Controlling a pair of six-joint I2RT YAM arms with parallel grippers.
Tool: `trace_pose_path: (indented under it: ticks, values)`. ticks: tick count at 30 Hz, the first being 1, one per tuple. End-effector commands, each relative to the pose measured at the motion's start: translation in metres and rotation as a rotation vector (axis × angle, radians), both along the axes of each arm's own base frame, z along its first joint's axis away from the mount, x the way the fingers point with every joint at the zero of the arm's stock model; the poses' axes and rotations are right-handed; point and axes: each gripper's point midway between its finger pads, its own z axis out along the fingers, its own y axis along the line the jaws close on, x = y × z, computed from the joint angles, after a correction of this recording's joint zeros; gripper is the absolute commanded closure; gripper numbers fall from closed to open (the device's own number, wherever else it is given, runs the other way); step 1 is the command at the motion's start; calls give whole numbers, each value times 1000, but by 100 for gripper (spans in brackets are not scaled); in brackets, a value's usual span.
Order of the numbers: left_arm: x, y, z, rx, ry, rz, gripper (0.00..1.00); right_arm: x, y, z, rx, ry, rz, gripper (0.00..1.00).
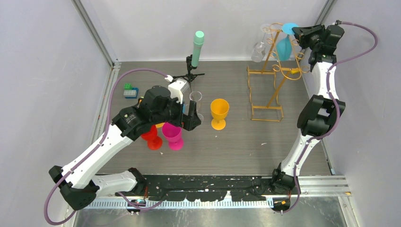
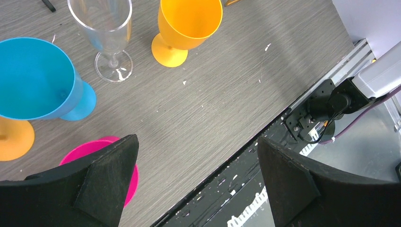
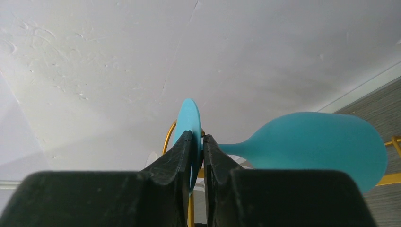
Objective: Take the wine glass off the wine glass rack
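The gold wire wine glass rack (image 1: 267, 90) stands at the back right of the table. A blue wine glass (image 1: 284, 47) hangs upside down from its top hooks, and a clear glass (image 1: 259, 49) hangs beside it. My right gripper (image 1: 299, 32) is up at the rack top, shut on the thin round foot of the blue glass. In the right wrist view the jaws (image 3: 197, 142) pinch that foot (image 3: 189, 116), with the bowl (image 3: 321, 142) to the right and a gold hook (image 3: 168, 137) behind. My left gripper (image 1: 191, 120) is open and empty (image 2: 196, 156) over the table.
Upright glasses stand mid-table: orange (image 1: 219, 112), clear (image 1: 196, 101), pink (image 1: 172, 135) and red (image 1: 151, 137). The left wrist view also shows a blue cup (image 2: 33, 80). A black tripod with a mint cylinder (image 1: 196, 47) stands at the back. Toy blocks (image 1: 130, 90) lie left.
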Motion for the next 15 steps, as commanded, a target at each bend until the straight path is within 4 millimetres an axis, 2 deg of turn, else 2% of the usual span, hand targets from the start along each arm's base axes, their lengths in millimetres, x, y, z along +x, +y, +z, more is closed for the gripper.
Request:
trace_pose_path:
  ticks: [1,5,8,12,14,15]
  values:
    - [0,2,11,-13,-34,6,0,-6,-7,28,-38,-65,-67,83]
    - [-1,4,11,-14,-34,7,0,-9,-13,33,-70,-64,-103,80]
    - [-1,4,9,-11,-31,7,0,-9,-13,38,-85,-66,-106,72]
    - [-1,4,9,-10,-31,8,0,-9,-13,31,-87,-32,-102,66]
    - [-1,4,9,-11,-31,7,0,-10,-13,30,-89,-28,-101,66]
    - [-1,4,9,-10,-29,8,0,-10,-13,30,-90,-29,-101,70]
